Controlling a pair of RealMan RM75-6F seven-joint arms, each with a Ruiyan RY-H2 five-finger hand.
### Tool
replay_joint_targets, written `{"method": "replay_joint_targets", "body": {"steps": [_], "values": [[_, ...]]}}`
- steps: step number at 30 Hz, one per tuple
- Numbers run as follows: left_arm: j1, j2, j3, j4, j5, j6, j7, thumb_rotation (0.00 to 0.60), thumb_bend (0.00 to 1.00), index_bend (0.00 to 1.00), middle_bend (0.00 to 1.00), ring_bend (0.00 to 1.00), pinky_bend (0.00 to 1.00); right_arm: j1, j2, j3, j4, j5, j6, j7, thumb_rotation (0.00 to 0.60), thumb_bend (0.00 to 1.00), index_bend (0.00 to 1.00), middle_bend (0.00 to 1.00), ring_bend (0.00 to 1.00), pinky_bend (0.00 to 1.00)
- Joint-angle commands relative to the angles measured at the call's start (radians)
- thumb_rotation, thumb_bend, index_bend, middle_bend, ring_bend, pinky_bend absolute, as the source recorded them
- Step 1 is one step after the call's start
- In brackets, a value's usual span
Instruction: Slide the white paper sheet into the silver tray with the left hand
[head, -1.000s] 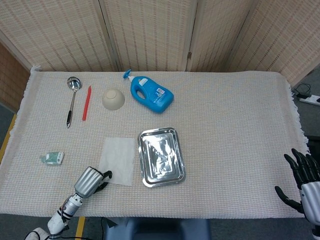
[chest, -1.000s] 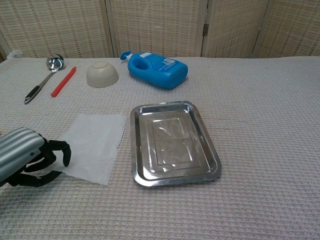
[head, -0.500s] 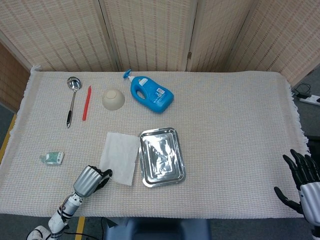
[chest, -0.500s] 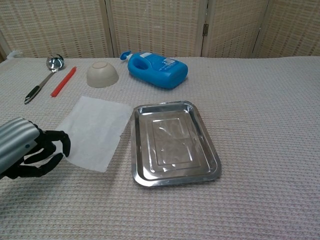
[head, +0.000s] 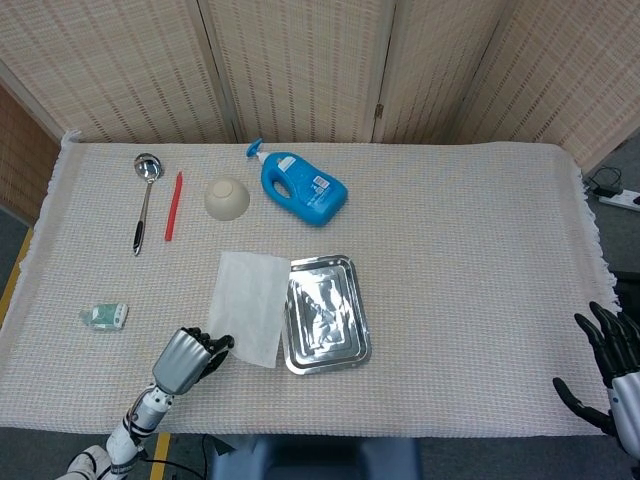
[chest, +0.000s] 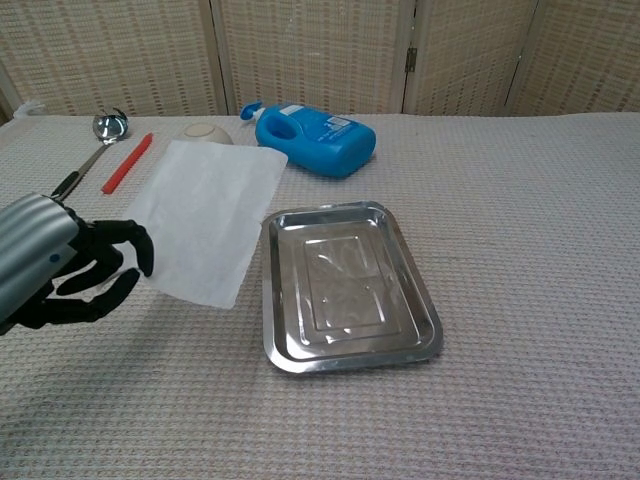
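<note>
The thin white rectangular paper sheet (chest: 205, 220) is lifted clear of the bench, held at its near left corner and sloping up toward the far side. In the head view its right edge (head: 250, 303) now overlaps the left rim of the shiny silver rectangular metal tray (head: 327, 313); half a second ago it was already partly lifted just left of the tray, and a second ago a narrow gap separated them. The sheet has therefore advanced toward the tray and risen, but most of it is still outside.

The left hand (chest: 75, 272), black-fingered with a ribbed silver back, pinches that corner between thumb and finger, left of the tray and toward the near edge. The right hand (head: 612, 375) hovers well right of the tray, fingers spread, holding nothing.

Judgement: transfer is under way but incomplete; further rightward travel and lowering are needed for the sheet to settle inside the rim.

Beyond the tray lie a blue plastic detergent bottle (head: 302, 187), an upturned beige bowl (head: 227, 197), a red stick (head: 173, 207) and a metal ladle (head: 144, 198). All rest on the cream woven cloth-covered bench (head: 470, 230).
</note>
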Motion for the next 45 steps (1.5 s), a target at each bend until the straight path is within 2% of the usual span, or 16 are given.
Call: {"method": "replay_joint_targets", "body": {"steps": [1, 15, 23, 26, 29, 33, 35, 45], "values": [[-0.023, -0.001, 0.014, -0.048, 0.02, -0.039, 0.054, 0.6, 0.58, 0.56, 1.0, 1.0, 1.0, -0.007, 0.016, 0.004, 0.001, 0.006, 0.024, 0.047, 0.6, 0.32, 0.0, 0.0, 0.0, 0.0], [-0.112, -0.085, 0.007, -0.113, 0.017, -0.246, 0.207, 0.6, 0.58, 0.55, 1.0, 1.0, 1.0, -0.01, 0.064, 0.014, 0.021, 0.04, 0.044, 0.205, 0.6, 0.32, 0.0, 0.0, 0.0, 0.0], [-0.124, -0.086, -0.007, -0.224, -0.024, -0.358, 0.335, 0.6, 0.58, 0.53, 1.0, 1.0, 1.0, -0.008, 0.079, 0.011, 0.028, 0.038, 0.04, 0.248, 0.6, 0.32, 0.0, 0.0, 0.0, 0.0], [-0.129, -0.087, -0.014, -0.252, -0.033, -0.38, 0.361, 0.6, 0.58, 0.51, 1.0, 1.0, 1.0, -0.012, 0.081, 0.01, 0.031, 0.036, 0.049, 0.26, 0.6, 0.32, 0.0, 0.0, 0.0, 0.0], [-0.135, -0.089, -0.019, -0.269, -0.033, -0.383, 0.371, 0.6, 0.57, 0.43, 1.0, 1.0, 1.0, -0.014, 0.083, 0.011, 0.033, 0.04, 0.051, 0.269, 0.6, 0.32, 0.0, 0.0, 0.0, 0.0], [-0.14, -0.09, -0.023, -0.285, -0.022, -0.365, 0.368, 0.6, 0.46, 0.3, 1.0, 1.0, 1.0, -0.013, 0.083, 0.011, 0.032, 0.041, 0.048, 0.265, 0.6, 0.32, 0.0, 0.0, 0.0, 0.0], [-0.142, -0.09, -0.024, -0.291, -0.015, -0.357, 0.372, 0.6, 0.43, 0.27, 1.0, 1.0, 1.0, -0.013, 0.082, 0.01, 0.031, 0.04, 0.045, 0.261, 0.6, 0.32, 0.0, 0.0, 0.0, 0.0], [-0.161, -0.079, -0.031, -0.346, -0.006, -0.377, 0.43, 0.6, 0.41, 0.25, 1.0, 1.0, 1.0, -0.013, 0.084, 0.01, 0.027, 0.04, 0.041, 0.256, 0.6, 0.32, 0.0, 0.0, 0.0, 0.0]]}}
